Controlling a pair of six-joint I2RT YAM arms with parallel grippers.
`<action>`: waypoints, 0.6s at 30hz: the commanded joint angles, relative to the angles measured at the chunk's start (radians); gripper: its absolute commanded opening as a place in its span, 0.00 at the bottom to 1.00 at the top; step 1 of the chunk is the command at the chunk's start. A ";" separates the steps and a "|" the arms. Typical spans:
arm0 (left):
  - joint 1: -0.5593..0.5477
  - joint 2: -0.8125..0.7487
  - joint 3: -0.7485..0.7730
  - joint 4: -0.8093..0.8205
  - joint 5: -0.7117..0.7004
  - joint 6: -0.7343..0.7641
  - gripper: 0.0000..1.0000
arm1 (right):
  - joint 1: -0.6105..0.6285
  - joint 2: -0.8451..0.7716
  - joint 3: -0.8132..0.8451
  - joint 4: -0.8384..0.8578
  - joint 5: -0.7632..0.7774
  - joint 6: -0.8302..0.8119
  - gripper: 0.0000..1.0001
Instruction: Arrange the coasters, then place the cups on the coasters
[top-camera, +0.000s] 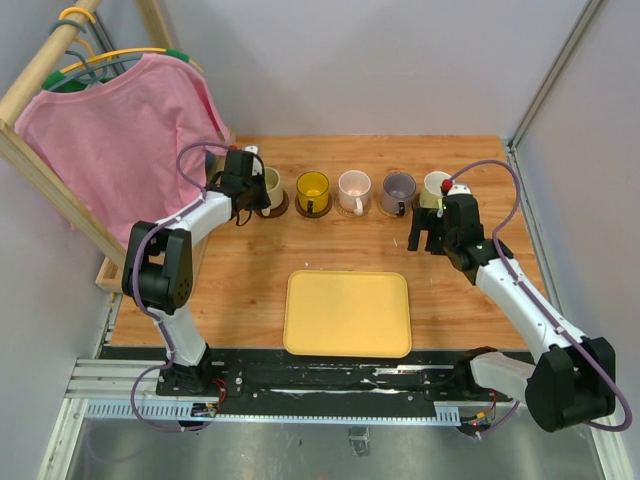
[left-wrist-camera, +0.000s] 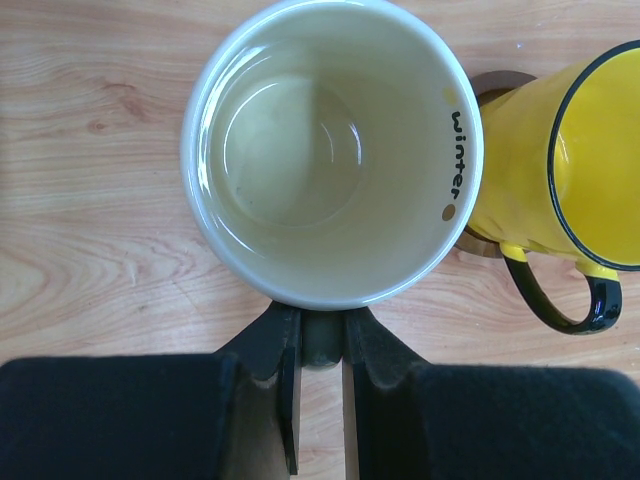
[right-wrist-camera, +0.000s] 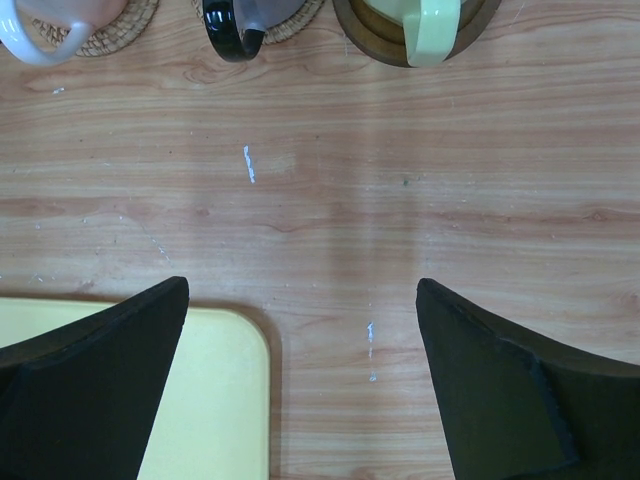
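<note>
- Pinching cream cup (left-wrist-camera: 330, 150) handle with narrow left fingers (left-wrist-camera: 272, 360), at 9 o'clock of yellow cup (left-wrist-camera: 560, 140).
- Holding right fingers (right-wrist-camera: 100, 380) wide above surface (right-wrist-camera: 340, 200), at 6 o'clock of green cup (right-wrist-camera: 432, 25).

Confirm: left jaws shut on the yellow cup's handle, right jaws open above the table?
Wrong cup: the left wrist view shows the left gripper with jaws shut on the handle of the cream cup, not the yellow cup beside it. The rest holds.
</note>
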 joint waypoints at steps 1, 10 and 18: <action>0.006 -0.006 0.017 0.061 0.022 -0.004 0.01 | -0.012 0.009 0.036 0.016 -0.013 -0.003 0.98; 0.006 0.005 0.012 0.042 0.038 -0.006 0.00 | -0.011 0.015 0.034 0.017 -0.024 0.001 0.98; 0.006 0.005 0.003 0.031 0.016 -0.005 0.01 | -0.011 0.021 0.033 0.020 -0.029 0.003 0.98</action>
